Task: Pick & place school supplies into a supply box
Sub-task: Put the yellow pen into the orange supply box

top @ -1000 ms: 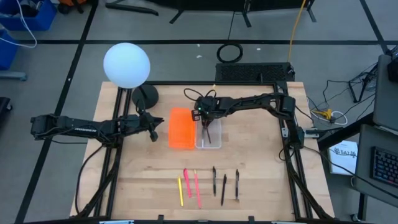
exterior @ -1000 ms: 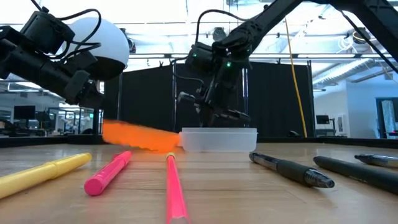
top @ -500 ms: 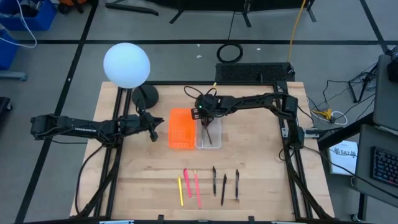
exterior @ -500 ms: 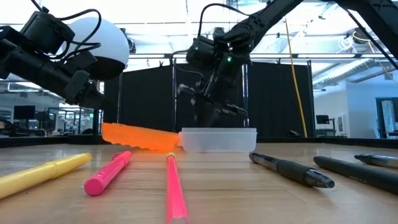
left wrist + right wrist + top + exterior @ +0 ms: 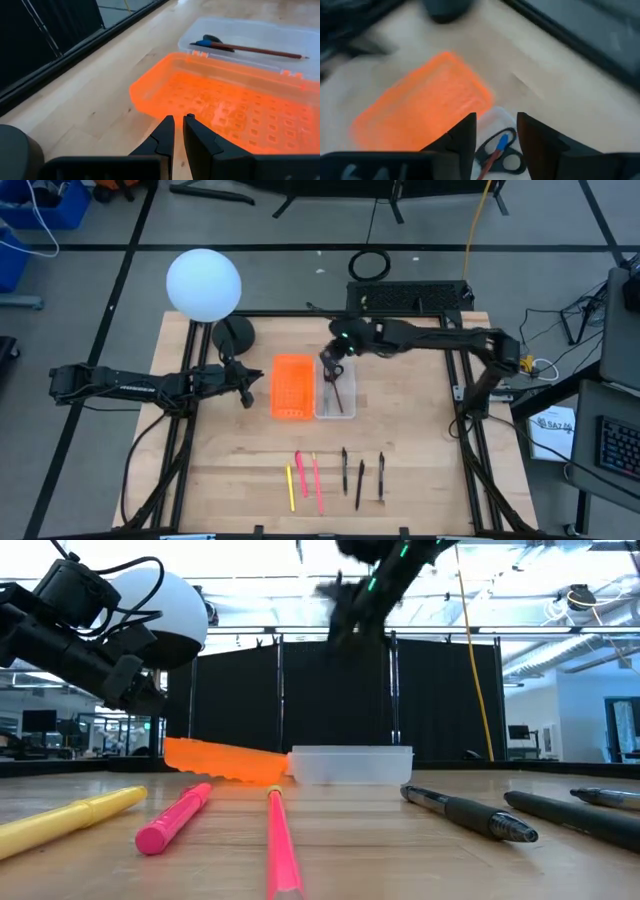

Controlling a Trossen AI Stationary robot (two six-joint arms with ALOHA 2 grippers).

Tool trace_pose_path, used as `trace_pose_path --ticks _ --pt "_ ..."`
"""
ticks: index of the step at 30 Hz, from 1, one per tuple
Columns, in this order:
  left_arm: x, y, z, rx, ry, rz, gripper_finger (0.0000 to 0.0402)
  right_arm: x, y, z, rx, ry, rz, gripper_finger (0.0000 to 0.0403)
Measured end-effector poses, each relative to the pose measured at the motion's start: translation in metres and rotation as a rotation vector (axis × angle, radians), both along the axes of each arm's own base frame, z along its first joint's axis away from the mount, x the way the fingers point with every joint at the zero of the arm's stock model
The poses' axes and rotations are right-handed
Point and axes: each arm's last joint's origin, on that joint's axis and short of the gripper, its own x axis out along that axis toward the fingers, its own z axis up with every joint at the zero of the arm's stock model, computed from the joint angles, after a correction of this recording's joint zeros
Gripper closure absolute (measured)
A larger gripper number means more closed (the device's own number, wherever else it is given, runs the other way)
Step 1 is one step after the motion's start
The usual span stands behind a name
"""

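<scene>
Clear supply box (image 5: 335,393) sits on the wooden table (image 5: 420,450) near its middle, long side touching the orange perforated tray (image 5: 292,387) on the left arm's side. Inside the box lie one pair of black-handled scissors (image 5: 209,40) and one dark reddish pencil (image 5: 260,50) with a blue end; the wrist views show both resting on the box floor.

A second ago the right gripper (image 5: 331,357) was low over the box, its fingers reaching down into it. Now it has risen and pulled back toward the far edge, above the box's far end, and the right arm stretches out straighter across the table. Its fingers (image 5: 462,134) are spread apart with nothing between them. In the low view the gripper is a blurred shape high above the box. The orange tray still looks flat from above.

The left gripper (image 5: 246,394) has not moved; it hovers just beside the orange tray, its fingers (image 5: 165,134) nearly together and empty.

Along the near edge six supplies lie in a loose row: one yellow pen (image 5: 291,488), two pink pens (image 5: 301,474) (image 5: 317,484), and three dark pens (image 5: 344,469) (image 5: 360,484) (image 5: 381,476).

At the far left corner stands a white globe lamp (image 5: 204,283) on a dark round base (image 5: 233,335).
</scene>
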Motion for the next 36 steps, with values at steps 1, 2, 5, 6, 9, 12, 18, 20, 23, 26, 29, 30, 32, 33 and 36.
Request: trace_pose_path --ticks 1,2,5,6,9,12,18,20,23,26,29,30,32,33,36 --pt "0.000 0.000 0.000 -0.001 0.005 0.000 0.0357 -0.005 0.011 0.007 -0.045 -0.006 0.064 0.0281" --pt "0.000 0.000 -0.001 -0.002 0.009 0.001 0.0357 -0.012 0.022 0.014 -0.091 -0.023 0.120 0.0288" --pt "-0.001 0.000 -0.003 0.004 0.035 -0.002 0.0357 -0.034 0.053 0.026 -0.251 -0.124 0.250 0.0317" --pt "-0.002 0.000 -0.004 0.004 0.046 -0.001 0.0357 -0.043 0.062 0.029 -0.310 -0.171 0.271 0.0330" --pt "-0.002 0.000 -0.005 0.004 0.060 0.005 0.0357 -0.077 0.082 0.033 -0.423 -0.330 0.305 0.0376" --pt "-0.002 0.000 -0.005 0.016 0.065 0.000 0.0357 -0.113 0.086 0.024 -0.444 -0.418 0.312 0.0396" --pt "-0.002 0.000 -0.004 0.013 0.061 0.002 0.0357 -0.170 0.078 0.014 -0.389 -0.521 0.238 0.0401" --pt "-0.002 0.000 -0.005 0.011 0.063 0.003 0.0357 -0.181 0.078 0.005 -0.365 -0.516 0.270 0.0400" --pt "-0.002 0.000 -0.005 0.020 0.067 -0.002 0.0357 -0.191 0.081 -0.012 -0.330 -0.531 0.336 0.0402" --pt "-0.003 0.000 -0.005 0.006 0.062 0.005 0.0357 -0.193 0.081 -0.022 -0.293 -0.526 0.332 0.0402" --pt "-0.004 -0.001 -0.008 -0.043 0.060 0.003 0.0357 -0.194 0.082 -0.036 -0.272 -0.497 0.371 0.0402" --pt "-0.005 -0.001 -0.010 -0.056 0.052 0.007 0.0357 -0.194 0.083 -0.042 -0.269 -0.498 0.411 0.0402" --pt "-0.007 -0.002 -0.015 -0.095 0.025 0.027 0.0357 -0.194 0.085 -0.054 -0.273 -0.530 0.478 0.0402" --pt "-0.009 -0.002 -0.017 -0.117 0.008 0.039 0.0357 -0.195 0.086 -0.059 -0.276 -0.552 0.506 0.0402" --pt "-0.010 -0.003 -0.021 -0.185 -0.014 0.075 0.0357 -0.201 0.084 -0.067 -0.286 -0.571 0.517 0.0402"
